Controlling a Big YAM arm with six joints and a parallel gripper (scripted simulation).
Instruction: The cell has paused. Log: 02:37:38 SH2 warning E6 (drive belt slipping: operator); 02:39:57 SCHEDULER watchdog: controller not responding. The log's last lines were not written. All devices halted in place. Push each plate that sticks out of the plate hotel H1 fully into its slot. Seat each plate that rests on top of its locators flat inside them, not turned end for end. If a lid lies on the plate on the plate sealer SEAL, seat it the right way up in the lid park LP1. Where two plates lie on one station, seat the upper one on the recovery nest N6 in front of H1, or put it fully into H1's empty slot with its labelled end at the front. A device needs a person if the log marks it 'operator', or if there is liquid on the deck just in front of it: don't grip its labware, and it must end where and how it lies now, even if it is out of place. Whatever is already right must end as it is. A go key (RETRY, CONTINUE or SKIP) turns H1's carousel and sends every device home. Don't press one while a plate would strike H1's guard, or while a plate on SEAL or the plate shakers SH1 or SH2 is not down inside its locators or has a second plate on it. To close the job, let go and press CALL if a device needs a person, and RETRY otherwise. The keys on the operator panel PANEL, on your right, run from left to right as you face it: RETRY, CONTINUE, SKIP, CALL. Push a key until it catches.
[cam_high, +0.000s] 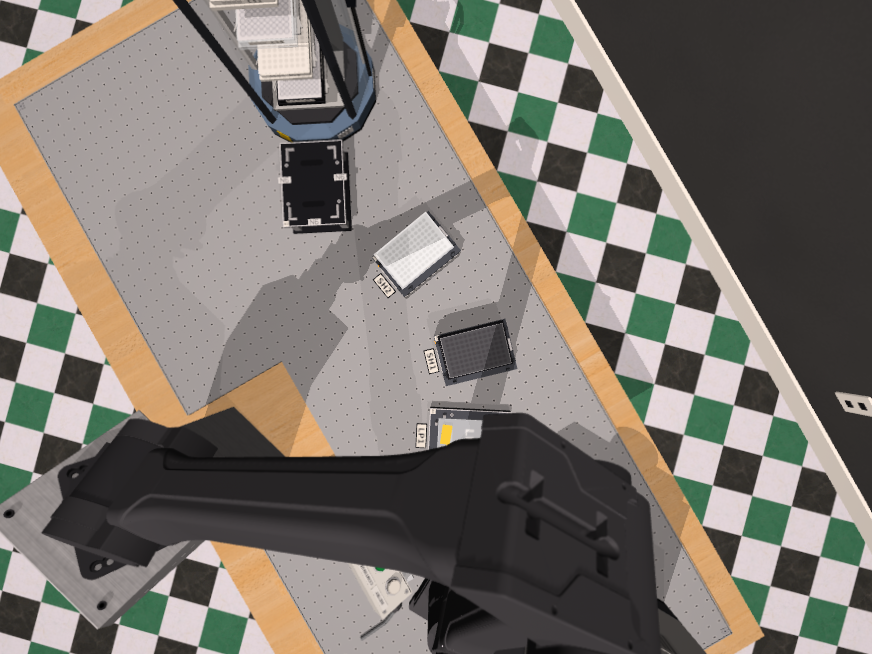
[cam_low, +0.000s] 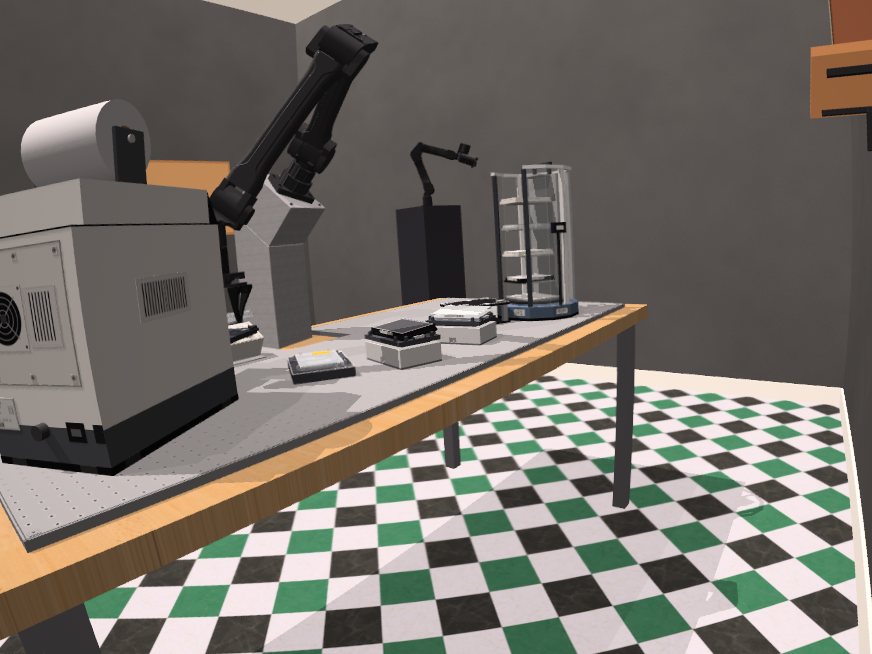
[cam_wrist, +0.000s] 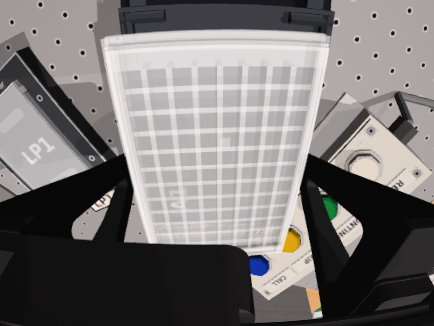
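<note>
You have the long wooden table (cam_low: 493, 366) with its grey perforated deck, and on its near end the big grey sealer SEAL (cam_low: 140, 337) with the paper roll on top. The black arm (cam_high: 316, 492) reaches across the deck and bends down behind that sealer. At the far end stands the plate hotel H1 (cam_low: 542, 309), with the black recovery nest N6 (cam_high: 313, 184) just in front of it. Between them and the arm you find a pale plate on SH2 (cam_high: 413, 252), lying askew to its base, then a dark plate on SH1 (cam_high: 475, 349), then the lid park LP1 (cam_high: 450, 422), which shows a yellow patch and is partly hidden under the arm. In the wrist view the gripper (cam_wrist: 216, 179) stands wide – its fingers lie against the two long sides of a clear gridded plate (cam_wrist: 216, 133) and have hold of it. Under that plate's right edge you see the operator panel PANEL (cam_wrist: 393, 166) – its green key (cam_wrist: 329, 207), yellow key (cam_wrist: 290, 240) and blue key (cam_wrist: 258, 266) peek out.
</note>
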